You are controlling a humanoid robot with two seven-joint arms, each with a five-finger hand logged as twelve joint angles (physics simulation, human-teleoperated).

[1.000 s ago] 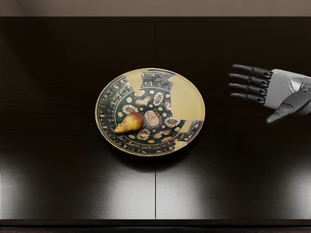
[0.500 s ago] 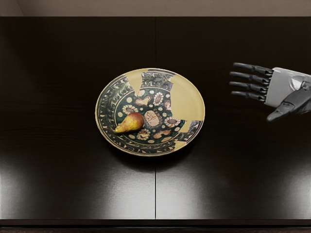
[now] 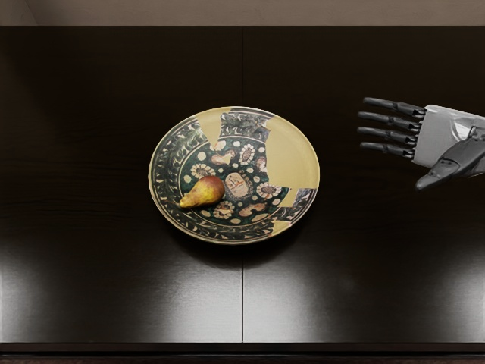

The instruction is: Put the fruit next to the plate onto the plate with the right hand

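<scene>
In the head view, the pear [image 3: 202, 192] is seen lying on the plate [image 3: 301, 159], left of its centre, at mid-table [image 3: 114, 288]. The right hand [image 3: 424, 136] is held near the table's right edge, fingers stretched out, nothing grasped. The pear could be rolled off if the plate were knocked.

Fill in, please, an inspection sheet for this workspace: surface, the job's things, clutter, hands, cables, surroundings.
Surface: dark glossy table, with a thin seam running down its middle.
Job's things: pear lies on the left part of the patterned plate, inside the rim; the plate sits near the table's centre.
Clutter: nothing seen.
Hands: right hand hovers to the right of the plate, apart from it, fingers spread and holding nothing; left hand not in view.
Cables: nothing seen.
Surroundings: a pale strip beyond the table's far edge; nothing else seen.
</scene>
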